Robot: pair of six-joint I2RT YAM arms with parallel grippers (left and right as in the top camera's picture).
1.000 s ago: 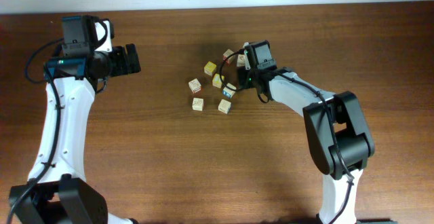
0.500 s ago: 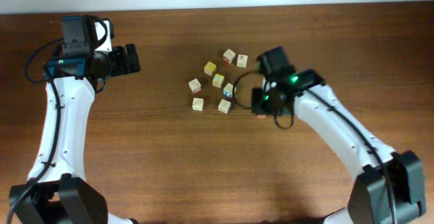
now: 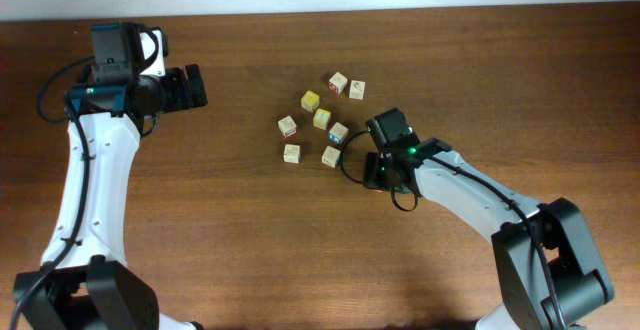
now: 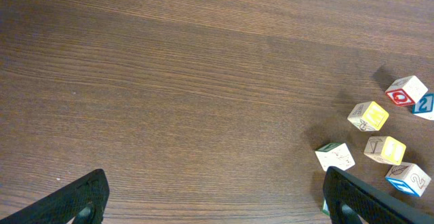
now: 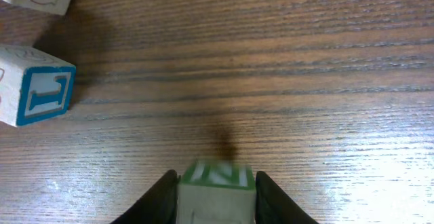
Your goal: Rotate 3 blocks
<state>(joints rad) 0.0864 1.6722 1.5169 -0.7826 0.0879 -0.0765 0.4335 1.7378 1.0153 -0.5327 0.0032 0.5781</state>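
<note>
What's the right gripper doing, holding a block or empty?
Holding: wrist view shows a green-edged block pinched between the right gripper's fingers. Lifted or resting on the table, cannot tell.

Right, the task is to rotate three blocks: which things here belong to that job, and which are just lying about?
For the job:
- green-edged block between the fingers of the right gripper
- blue-sided block
- red-marked block

Lying about:
- two yellow-topped blocks
- probably the spare cream blocks, though any could be picked
</note>
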